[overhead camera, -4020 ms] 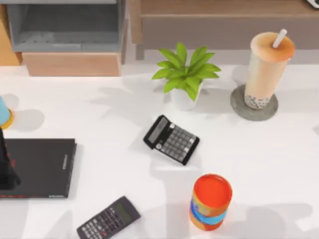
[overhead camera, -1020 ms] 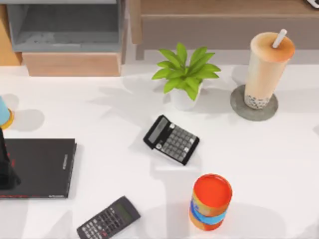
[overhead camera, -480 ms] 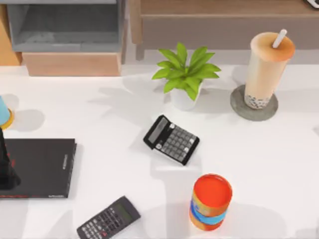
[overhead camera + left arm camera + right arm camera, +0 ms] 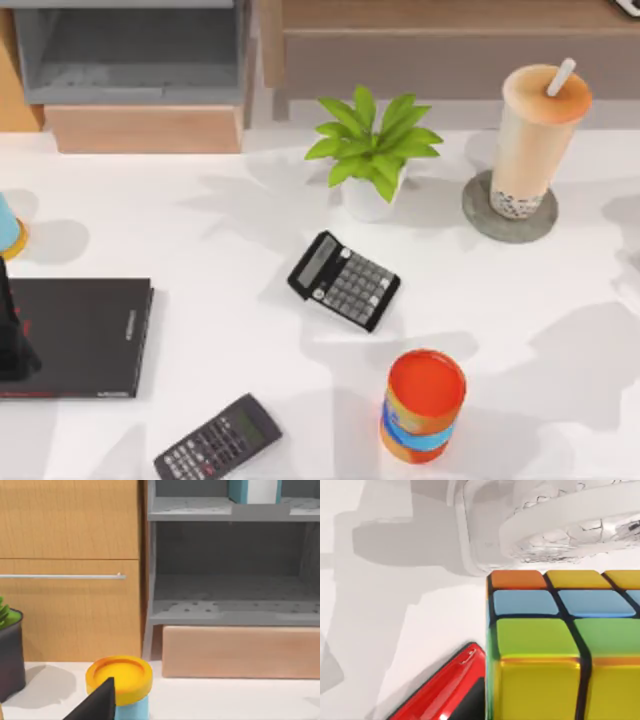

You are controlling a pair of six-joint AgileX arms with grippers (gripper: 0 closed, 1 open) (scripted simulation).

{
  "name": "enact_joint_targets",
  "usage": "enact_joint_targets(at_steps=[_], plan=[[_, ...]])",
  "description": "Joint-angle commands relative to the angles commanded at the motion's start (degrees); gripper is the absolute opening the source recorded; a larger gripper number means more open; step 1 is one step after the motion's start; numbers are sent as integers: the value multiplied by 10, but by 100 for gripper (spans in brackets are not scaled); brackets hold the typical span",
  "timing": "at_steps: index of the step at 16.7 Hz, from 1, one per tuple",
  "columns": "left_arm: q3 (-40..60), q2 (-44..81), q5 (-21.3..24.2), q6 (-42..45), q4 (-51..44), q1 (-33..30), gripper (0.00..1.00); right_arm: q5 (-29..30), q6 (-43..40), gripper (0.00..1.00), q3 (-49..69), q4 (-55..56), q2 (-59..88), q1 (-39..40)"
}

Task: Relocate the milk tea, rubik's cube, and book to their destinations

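At the top view's left edge, the dark left arm stands over the black book; its spine lettering is too small to read, and I cannot tell how its jaws stand. One calculator lies mid-frame, another at the bottom edge left of centre, their keys illegible. The can sits at lower centre. At upper right the milk tea stands on the grey coaster. The right wrist view shows the cube, cut off by the frame, beside a red object; whether the right jaws hold it cannot be told. The left wrist view shows the teal book on a grey shelf, mostly cropped.
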Motion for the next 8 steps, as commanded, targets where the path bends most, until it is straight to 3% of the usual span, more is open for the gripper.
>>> enact_joint_targets(at_steps=[4,8], plan=[[0,0,0,0,0,0,100,67,55,0,154,216,67,133],[0,0,0,0,0,0,100,81,143,0,251,394,145,204]])
